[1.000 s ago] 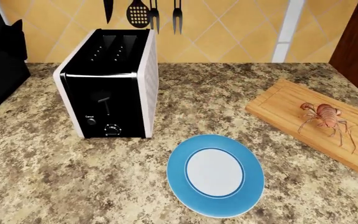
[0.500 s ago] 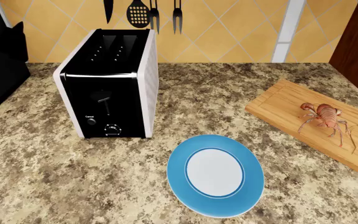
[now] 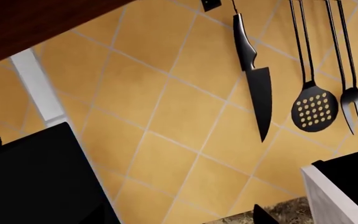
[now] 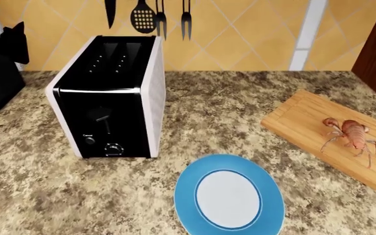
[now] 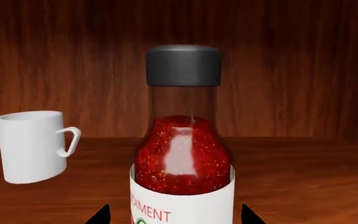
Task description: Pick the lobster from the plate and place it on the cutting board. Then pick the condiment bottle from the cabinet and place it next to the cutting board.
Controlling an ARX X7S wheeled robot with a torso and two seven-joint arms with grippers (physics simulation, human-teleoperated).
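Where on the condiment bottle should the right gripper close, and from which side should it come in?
On the straight labelled body of the condiment bottle, coming in level from the open cabinet front. It stands upright, the neck tapers under the dark cap, and the white mug stands apart beside it. Two dark fingertips already flank the body.

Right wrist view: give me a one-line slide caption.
Condiment bottle upright on the cabinet shelf beside a white mug, claw tips flanking it.

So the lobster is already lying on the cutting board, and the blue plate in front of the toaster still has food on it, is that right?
Not quite: the plate is bare, as the head view shows. The rest holds: the lobster lies on the cutting board, and the plate sits in front of the toaster.
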